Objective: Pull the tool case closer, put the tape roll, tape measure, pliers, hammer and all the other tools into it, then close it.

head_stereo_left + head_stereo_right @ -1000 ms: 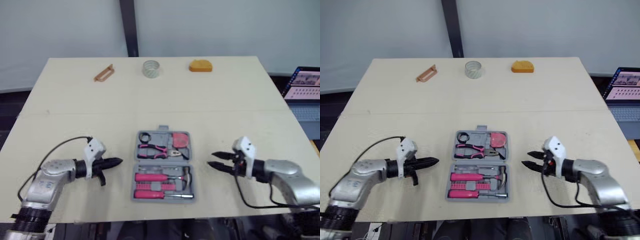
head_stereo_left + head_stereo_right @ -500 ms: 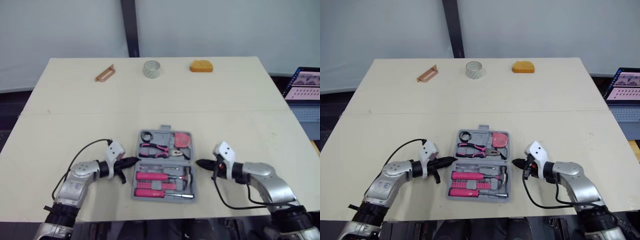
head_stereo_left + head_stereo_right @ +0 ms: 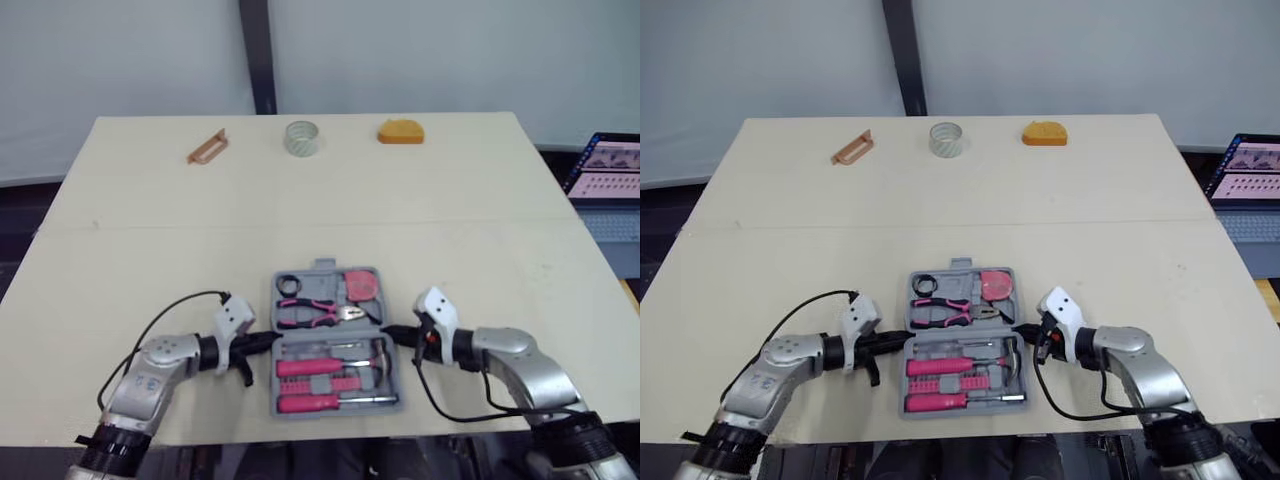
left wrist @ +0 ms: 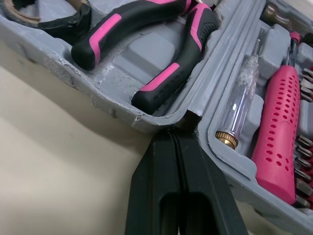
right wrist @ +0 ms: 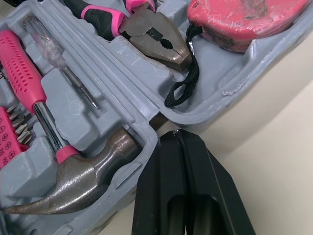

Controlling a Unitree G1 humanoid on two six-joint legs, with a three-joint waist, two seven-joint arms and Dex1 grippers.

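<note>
The grey tool case [image 3: 335,340] lies open near the table's front edge. In it sit pink-handled pliers [image 4: 161,44], a hammer [image 5: 73,186], a red tape measure [image 5: 244,19], a black tape roll [image 4: 49,14] and a pink screwdriver [image 4: 279,127]. My left gripper [image 3: 268,340] is shut, its tips against the case's left side at the hinge notch [image 4: 188,120]. My right gripper [image 3: 392,333] is shut too, with its tips at the hinge on the case's right side. At the table's far edge lie a clear glass cup [image 3: 301,137], a yellow-orange bread slice [image 3: 400,131] and a brown tool [image 3: 207,147].
A laptop [image 3: 610,170] stands off the table's right side. Bare tabletop [image 3: 320,215] stretches between the case and the far items. Cables loop from both wrists close to the front edge.
Both grippers have come inward from the sides until their tips touch the case at its hinge. The case has slid slightly toward the front edge and turned a little.
</note>
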